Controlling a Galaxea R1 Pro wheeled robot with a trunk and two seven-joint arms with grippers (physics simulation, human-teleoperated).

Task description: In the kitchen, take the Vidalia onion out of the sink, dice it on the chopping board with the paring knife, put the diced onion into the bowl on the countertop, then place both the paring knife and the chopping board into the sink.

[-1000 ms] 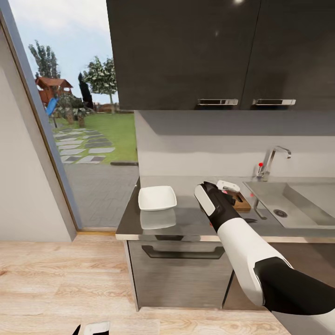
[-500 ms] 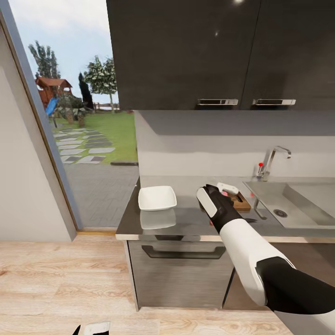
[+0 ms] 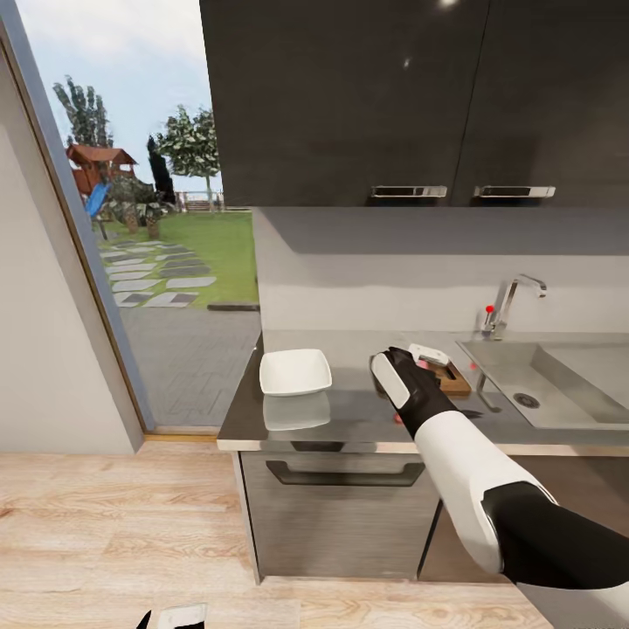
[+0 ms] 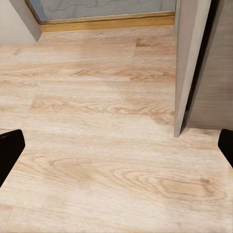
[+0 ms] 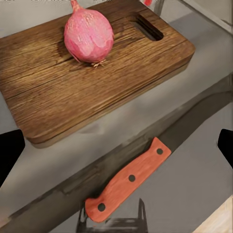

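1. Since the earlier head views, the right arm has shifted slightly toward the right of the frame and a little lower; the bowl, tap and cupboards sit where they were.
2. The right end effector (image 5: 116, 145) is spread wide: in the right wrist view its two dark fingertips (image 5: 9, 153) sit at the far left and right edges with nothing between them.
3. Between those fingertips, in the lower centre of that view, lies the paring knife (image 5: 128, 178), its red riveted handle flat on the grey worktop (image 5: 194, 189); the blade is hard to make out.
4. Just beyond the knife lies the chopping board (image 5: 73, 92), dark brown, with its handle slot at the upper right of the frame.
5. The Vidalia onion (image 5: 88, 36) rests whole and pinkish on the board near its far edge.
6. In the head view the bowl (image 3: 295, 371) sits on the worktop left of the arm, well apart from the board (image 3: 454, 379); the sink (image 3: 559, 384) is at the right.
7. The left end effector (image 4: 116, 145) is likewise spread, over wooden floor (image 4: 97, 121).
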